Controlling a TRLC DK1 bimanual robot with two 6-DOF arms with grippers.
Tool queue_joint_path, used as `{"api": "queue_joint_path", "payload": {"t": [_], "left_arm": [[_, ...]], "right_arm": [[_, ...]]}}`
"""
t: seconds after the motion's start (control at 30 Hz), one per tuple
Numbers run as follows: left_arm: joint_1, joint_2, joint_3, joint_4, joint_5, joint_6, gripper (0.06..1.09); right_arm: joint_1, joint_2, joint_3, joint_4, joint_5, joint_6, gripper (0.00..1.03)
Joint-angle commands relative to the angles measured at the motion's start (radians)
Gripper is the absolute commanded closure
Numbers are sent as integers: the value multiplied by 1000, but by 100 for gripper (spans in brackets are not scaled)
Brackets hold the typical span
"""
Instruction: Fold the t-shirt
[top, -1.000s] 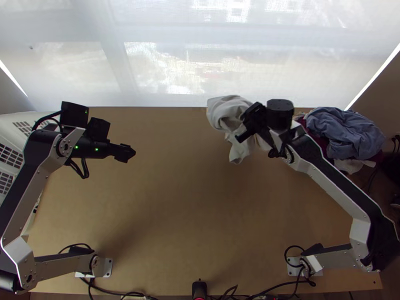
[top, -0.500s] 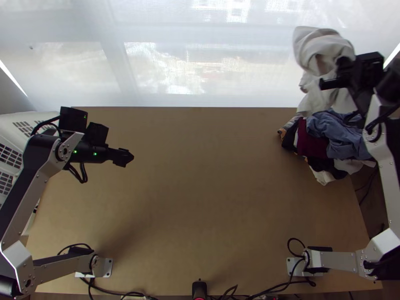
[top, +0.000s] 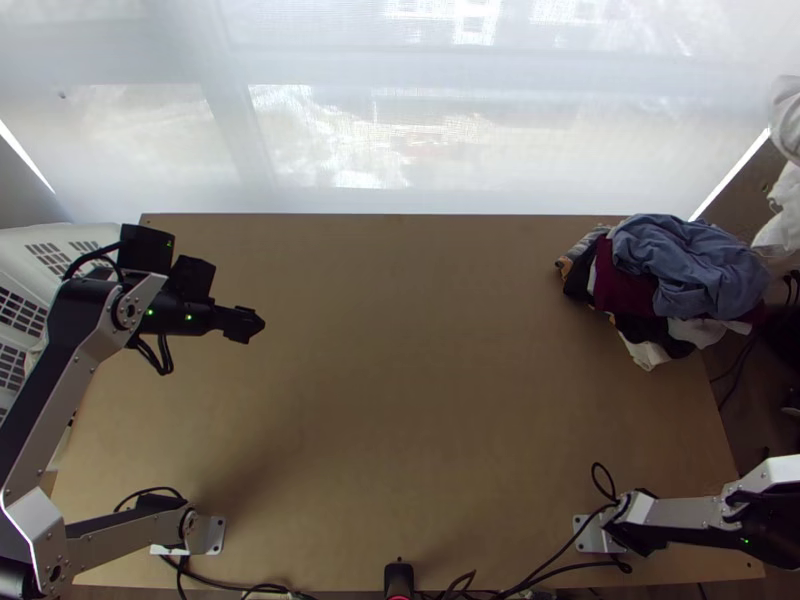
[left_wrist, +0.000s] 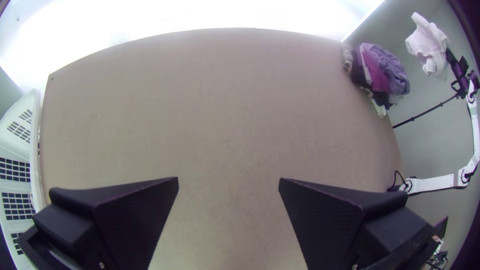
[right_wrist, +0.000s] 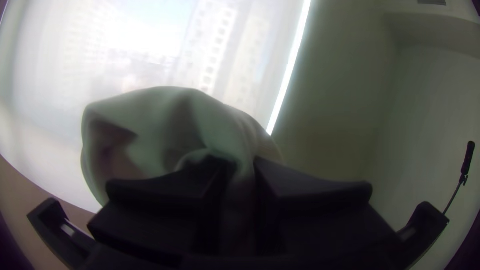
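One bunched white t-shirt (right_wrist: 165, 115) hung clamped in the right tool (right_wrist: 242, 167), beyond the desk (top: 400, 380); too shallow a pinch risked dropping it. The left tool (left_wrist: 228, 184) gaped wide.

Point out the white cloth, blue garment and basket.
White cloth (left_wrist: 428, 46): left wrist view, middle of the bunch.
Blue garment (top: 692, 268): top view, middle of its upper surface.
Basket (left_wrist: 16, 187): left wrist view, slotted side wall.

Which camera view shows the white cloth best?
The left wrist view: the bunched white cloth hangs fully in frame. The right wrist view shows it closer, partly behind the fingers; the top view cuts it off.
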Motion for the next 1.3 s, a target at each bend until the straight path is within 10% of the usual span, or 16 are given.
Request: {"api": "queue_joint_path", "payload": {"t": [0.0,0.87,1.27], "left_arm": [[5,-6,-17,8,2,2,11],[174,-101,-60,-57,39,102,11],[183,-123,-70,-64,43,102,11]], "right_arm": [[-103,14,-117,43,-51,-24,100],[325,88,-557,130,107,63,100],[296,131,-691,136,147,46,100]]}}
